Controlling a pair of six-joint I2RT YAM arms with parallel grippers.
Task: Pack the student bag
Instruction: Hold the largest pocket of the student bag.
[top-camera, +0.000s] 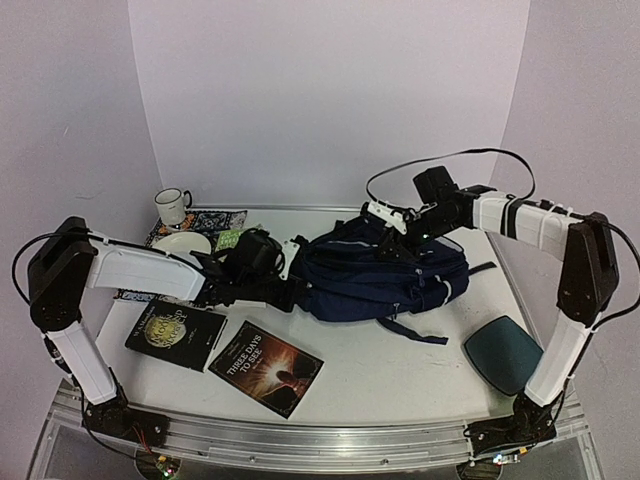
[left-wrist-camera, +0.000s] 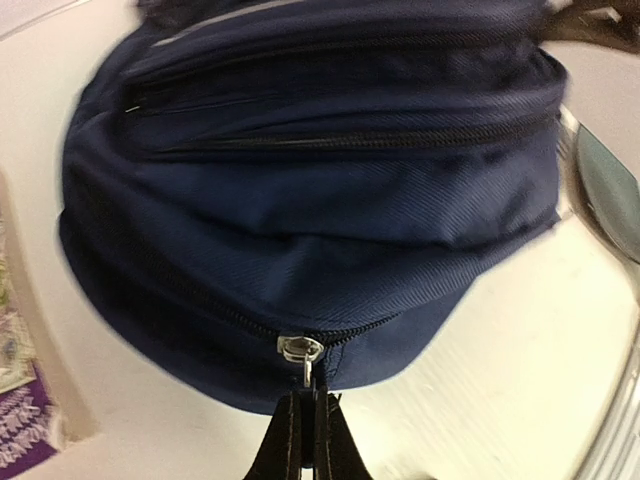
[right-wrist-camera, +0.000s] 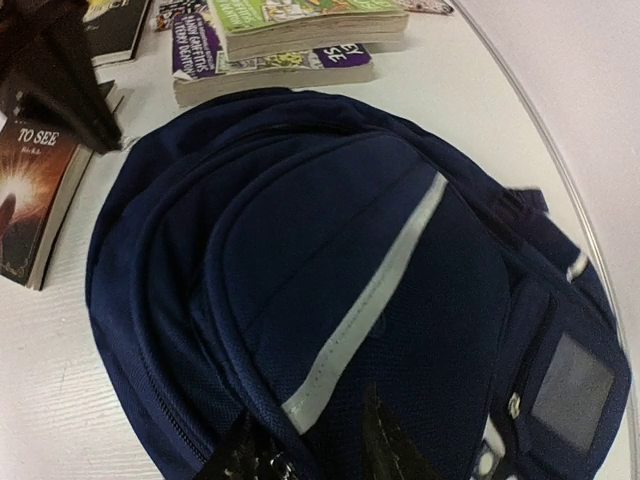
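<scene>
The left gripper (left-wrist-camera: 307, 398) is pinching the zip pull (left-wrist-camera: 306, 370) of the student bag (left-wrist-camera: 330, 210), with its jaws fully closed. The bag is lying on the surface (left-wrist-camera: 480, 380) directly ahead. Farther back, the right gripper (right-wrist-camera: 305, 415) is sitting at the bag's striped panel with its jaws narrowly parted.

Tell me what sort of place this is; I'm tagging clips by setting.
Likely a robotics lab booth: plain white walls enclose the table, and the left arm and right arm are bolted at its edge.
</scene>
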